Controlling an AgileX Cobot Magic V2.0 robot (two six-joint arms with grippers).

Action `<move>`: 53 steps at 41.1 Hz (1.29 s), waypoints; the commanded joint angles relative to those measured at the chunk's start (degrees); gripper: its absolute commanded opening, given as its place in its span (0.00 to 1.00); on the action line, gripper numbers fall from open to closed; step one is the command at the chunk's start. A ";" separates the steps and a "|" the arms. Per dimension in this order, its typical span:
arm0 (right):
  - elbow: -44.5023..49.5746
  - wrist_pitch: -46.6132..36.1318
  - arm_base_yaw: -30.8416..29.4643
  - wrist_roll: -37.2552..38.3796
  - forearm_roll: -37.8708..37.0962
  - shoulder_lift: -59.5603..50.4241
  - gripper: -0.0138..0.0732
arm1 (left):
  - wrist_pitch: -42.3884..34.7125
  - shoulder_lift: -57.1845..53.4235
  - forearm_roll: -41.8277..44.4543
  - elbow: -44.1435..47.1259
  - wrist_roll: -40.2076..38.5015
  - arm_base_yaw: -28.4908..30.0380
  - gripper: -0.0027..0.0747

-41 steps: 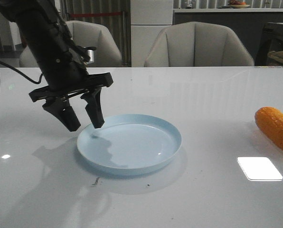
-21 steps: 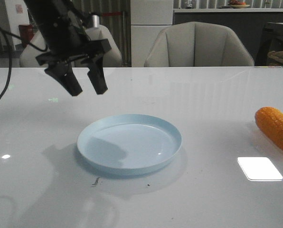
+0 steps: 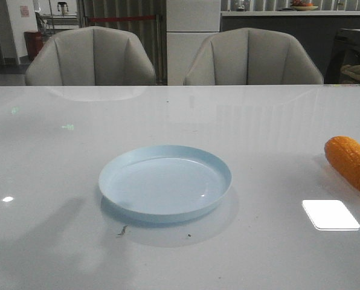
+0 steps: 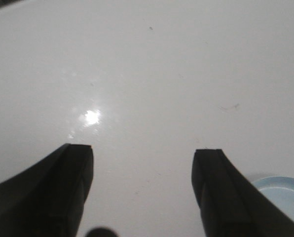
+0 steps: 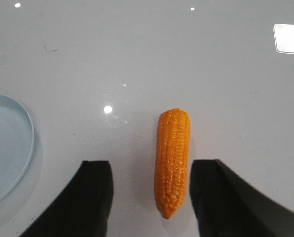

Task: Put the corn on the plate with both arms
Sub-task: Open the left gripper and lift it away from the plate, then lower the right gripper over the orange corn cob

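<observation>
On the left of the table, the left gripper [image 4: 142, 192] hangs above bare tabletop with its jaws spread wide and nothing between them, only a sliver of the plate [image 4: 284, 190] showing beside one finger. A second ago that gripper hovered right at the plate's left rim in the front view; half a second ago it was higher up, and now it is gone from that view altogether, while the plate [image 3: 165, 183] looks unmoved at mid-table. Farther right, well apart from the plate, the corn [image 3: 350, 163] lies at the table's right edge, where it lay before. Over it, the right gripper [image 5: 149, 197] is wide open and empty, its fingers straddling the corn [image 5: 172, 160] lengthwise, the cob's tapered end low between them. The risk I see is a pinch near that narrow, bumpy tip: the round cob could roll or squirt out sideways, or tilt in transit and drop short of the plate.
</observation>
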 commanded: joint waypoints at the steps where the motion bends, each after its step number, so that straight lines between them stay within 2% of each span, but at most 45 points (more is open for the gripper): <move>1: -2.00 -4.09 0.22 0.00 0.10 -0.73 0.69 | -5.76 -8.01 1.83 0.70 -0.57 1.11 0.67; 8: -2.00 -4.15 0.22 0.00 0.10 -0.73 0.69 | -13.49 -16.93 1.70 10.09 -2.10 5.22 0.67; 23: -2.00 -4.10 0.22 0.00 0.10 -0.73 0.69 | -33.20 -42.90 1.24 49.62 -2.22 18.67 0.67; 28: -2.00 -4.04 0.22 0.00 0.10 -0.73 0.69 | -37.62 -51.49 1.12 61.45 -2.22 20.45 0.67; 34: -2.00 -3.04 0.22 0.00 0.10 -0.73 0.69 | -39.28 -60.25 -0.67 72.84 -2.22 20.31 0.67; 38: -2.12 -2.82 0.17 0.00 -0.91 -0.57 0.69 | -39.13 -63.69 -1.17 76.73 -2.22 20.31 0.67; 43: -5.12 -1.78 0.17 0.00 -3.37 1.83 0.69 | -39.62 -64.72 -1.95 77.10 -2.22 20.05 0.67; 53: -19.20 8.52 -0.35 2.21 -3.37 13.72 0.69 | -41.53 -64.72 -1.12 77.10 -2.02 14.96 0.67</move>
